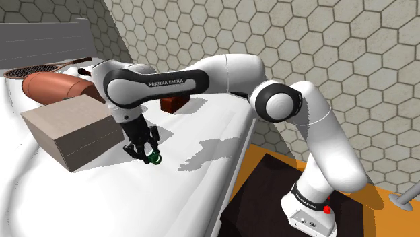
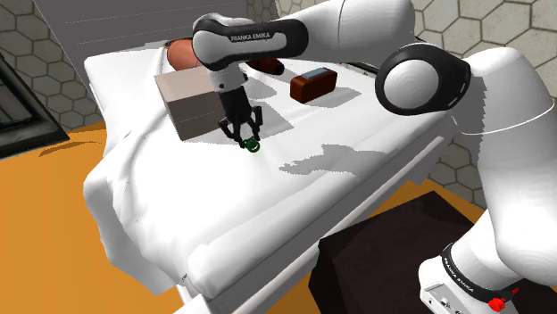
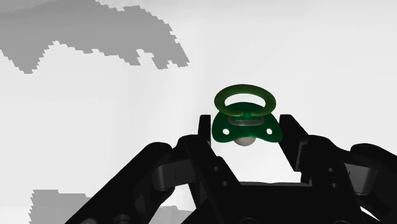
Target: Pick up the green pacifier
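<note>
Two black fingers [image 3: 205,132] of the claw [image 3: 245,135] press on either side of the green pacifier [image 3: 245,121], clamping it. It sits low at the white bed [image 1: 202,168], near the grey box [image 1: 74,128].

Bright even light, grey shadows [image 3: 95,38] with jagged edges

Bed [image 1: 101,202]: draped in white.
Box [image 1: 71,128]: grey-brown, set just beside a reddish-brown roll [image 1: 48,87].
Brown block [image 1: 173,103]: placed apart, nearer the hexagon-tiled wall [image 1: 283,34].
Floor [image 2: 45,232]: coloured orange.
</note>
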{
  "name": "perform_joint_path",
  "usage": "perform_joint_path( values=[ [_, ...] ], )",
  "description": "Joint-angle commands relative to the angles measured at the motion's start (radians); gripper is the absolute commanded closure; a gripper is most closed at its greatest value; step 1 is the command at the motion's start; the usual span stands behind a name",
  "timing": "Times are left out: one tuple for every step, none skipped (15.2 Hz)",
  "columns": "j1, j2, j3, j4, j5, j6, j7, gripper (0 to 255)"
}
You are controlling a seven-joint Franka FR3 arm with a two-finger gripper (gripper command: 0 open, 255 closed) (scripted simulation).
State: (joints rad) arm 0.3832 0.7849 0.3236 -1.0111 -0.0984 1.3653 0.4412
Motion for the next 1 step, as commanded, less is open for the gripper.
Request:
perform_joint_path(
  values=[
    [0.002,0.003,0.0,0.01,0.0,-0.008,0.001,255]
  ],
)
